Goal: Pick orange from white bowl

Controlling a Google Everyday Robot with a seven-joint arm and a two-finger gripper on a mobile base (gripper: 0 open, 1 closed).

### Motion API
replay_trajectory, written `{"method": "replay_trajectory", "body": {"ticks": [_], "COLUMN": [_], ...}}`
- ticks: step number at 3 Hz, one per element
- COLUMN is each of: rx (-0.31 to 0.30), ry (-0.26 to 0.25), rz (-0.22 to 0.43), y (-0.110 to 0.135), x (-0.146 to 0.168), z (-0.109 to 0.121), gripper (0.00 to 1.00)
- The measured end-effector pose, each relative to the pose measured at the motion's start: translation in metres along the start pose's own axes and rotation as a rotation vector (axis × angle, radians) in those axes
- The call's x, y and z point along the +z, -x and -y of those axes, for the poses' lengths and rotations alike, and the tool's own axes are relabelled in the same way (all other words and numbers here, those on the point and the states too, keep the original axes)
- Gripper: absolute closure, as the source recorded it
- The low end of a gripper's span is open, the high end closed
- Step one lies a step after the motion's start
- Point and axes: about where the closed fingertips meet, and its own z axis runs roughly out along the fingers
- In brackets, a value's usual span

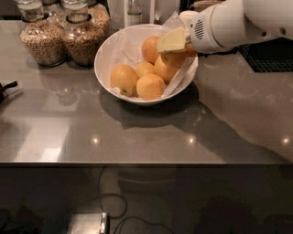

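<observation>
The white bowl (107,55) stands on the grey counter, lined with crinkled white paper and holding several oranges. A deeper-coloured orange (150,48) lies at the back of the bowl. My gripper (174,46) reaches in from the right, over the bowl's back-right part. It is just right of that orange and directly on top of another orange (165,69). I cannot tell whether it touches either one. Three more oranges lie at the front and left, one of them at the bowl's left side (123,78).
Two glass jars of grain (43,39) (82,39) stand behind the bowl at the left. A bottle (133,13) stands at the back. A black mat (268,57) lies at the right under my white arm (238,23). A dark object (5,89) lies at the left edge.
</observation>
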Motion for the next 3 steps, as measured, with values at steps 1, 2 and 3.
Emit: {"method": "replay_trajectory", "body": {"ticks": [1,2,3], "rx": [-0.005,-0.045,-0.140], "ry": [0.118,0.315,0.519], "rz": [0.090,0.124,0.133], "y": [0.024,0.032,0.027], "x": [-0.041,-0.074,-0.095], "z": [-0.007,-0.036,-0.066], "gripper": [1.00,1.00,1.00]}}
